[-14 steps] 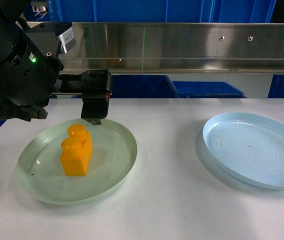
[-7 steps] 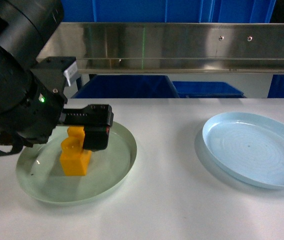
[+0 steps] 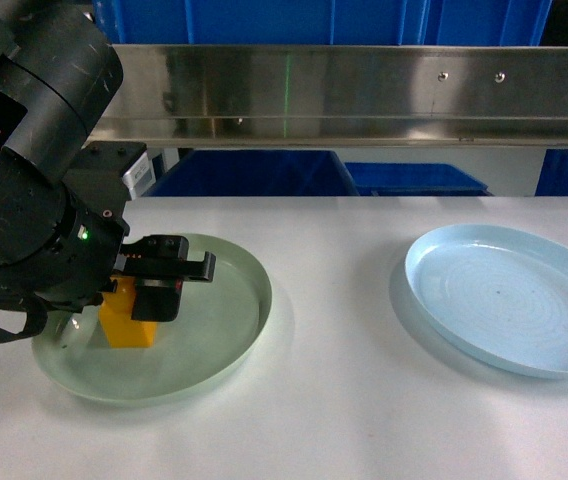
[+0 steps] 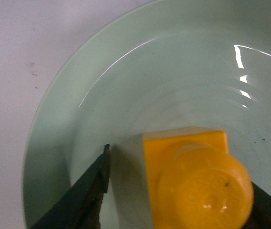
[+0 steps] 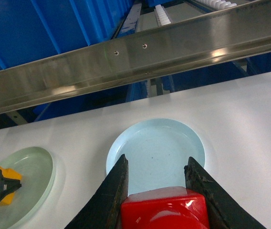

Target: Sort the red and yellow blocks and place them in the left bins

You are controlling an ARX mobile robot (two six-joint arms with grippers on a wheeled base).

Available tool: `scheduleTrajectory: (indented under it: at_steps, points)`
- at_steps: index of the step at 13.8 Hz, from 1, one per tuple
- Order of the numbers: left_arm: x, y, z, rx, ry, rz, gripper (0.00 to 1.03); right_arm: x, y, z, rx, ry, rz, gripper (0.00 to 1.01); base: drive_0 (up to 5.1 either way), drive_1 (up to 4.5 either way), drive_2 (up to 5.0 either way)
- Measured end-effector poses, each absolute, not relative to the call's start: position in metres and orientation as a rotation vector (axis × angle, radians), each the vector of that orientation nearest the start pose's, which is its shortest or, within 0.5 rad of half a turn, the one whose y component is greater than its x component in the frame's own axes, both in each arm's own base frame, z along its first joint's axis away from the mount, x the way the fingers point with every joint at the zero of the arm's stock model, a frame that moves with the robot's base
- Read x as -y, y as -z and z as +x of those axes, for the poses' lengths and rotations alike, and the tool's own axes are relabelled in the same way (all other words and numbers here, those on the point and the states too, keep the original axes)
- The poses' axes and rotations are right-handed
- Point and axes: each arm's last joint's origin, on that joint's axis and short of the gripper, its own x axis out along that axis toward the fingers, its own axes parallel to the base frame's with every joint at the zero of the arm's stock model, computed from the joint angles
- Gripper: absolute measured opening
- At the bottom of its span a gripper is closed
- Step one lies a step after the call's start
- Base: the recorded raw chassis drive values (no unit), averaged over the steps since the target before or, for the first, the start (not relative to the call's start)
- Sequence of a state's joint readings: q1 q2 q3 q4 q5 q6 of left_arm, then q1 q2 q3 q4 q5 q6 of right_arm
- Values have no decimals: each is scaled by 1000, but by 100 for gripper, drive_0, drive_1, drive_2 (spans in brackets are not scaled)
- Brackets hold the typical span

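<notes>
The orange-yellow block (image 3: 124, 322) stands in a pale green plate (image 3: 226, 330) at the left. My left gripper (image 3: 164, 285) is down over it and open. In the left wrist view its fingers straddle the yellow block (image 4: 192, 186): a gap shows beside the left finger (image 4: 85, 195), and the right finger (image 4: 269, 210) sits close by the stud. The left gripper (image 4: 181, 167) holds nothing. My right gripper (image 5: 157, 162), out of the head view, is shut on the red block (image 5: 166, 210) high above a pale blue plate (image 5: 157, 143). Blue bins (image 3: 254, 172) stand beyond the table's far edge.
The pale blue plate (image 3: 509, 295) lies at the table's right. A steel rail (image 3: 364, 95) runs across the back above the table, with more blue crates (image 3: 414, 178) below and behind it. White tabletop (image 3: 334, 400) lies between and in front of the plates.
My left arm has swung down and toward the front, lowering its gripper from behind the plate onto the yellow block, which it now straddles and mostly hides in the head view.
</notes>
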State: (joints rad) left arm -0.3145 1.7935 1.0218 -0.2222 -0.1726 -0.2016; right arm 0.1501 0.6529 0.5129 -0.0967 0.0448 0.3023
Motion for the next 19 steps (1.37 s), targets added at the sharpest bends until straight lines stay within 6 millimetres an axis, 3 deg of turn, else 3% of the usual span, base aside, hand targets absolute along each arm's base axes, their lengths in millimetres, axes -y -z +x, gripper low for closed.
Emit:
scheduleTrajectory:
  at_steps: [2,5,8,10,13,15,19]
  points:
    - [104,-153,333,-964,36,54,32,-22,-266,154,-250,-68,278,29,0,0,0]
    - [99,-159,334,-884,67,46,28,-22,-266,154,-250,-68,278,29,0,0,0]
    - [52,-230,314,-278,50,36,27,-22,-266,154,-250,-68,278,29,0,0,0]
    - [23,-277,287,-25,-14,62,27,-22,-266,154,-250,-69,278,29,0,0,0]
    - [18,-267,264,-167,21,93,27,-22,-266,154,-250,-68,278,29,0,0,0]
    - [16,-287,233,-189,-4,87,27,-22,-266,154,-250,-68,278,29,0,0,0]
    - [6,-284,217,-310,-15,57,27,-22,-266,154,-250,-68,278,29,0,0,0]
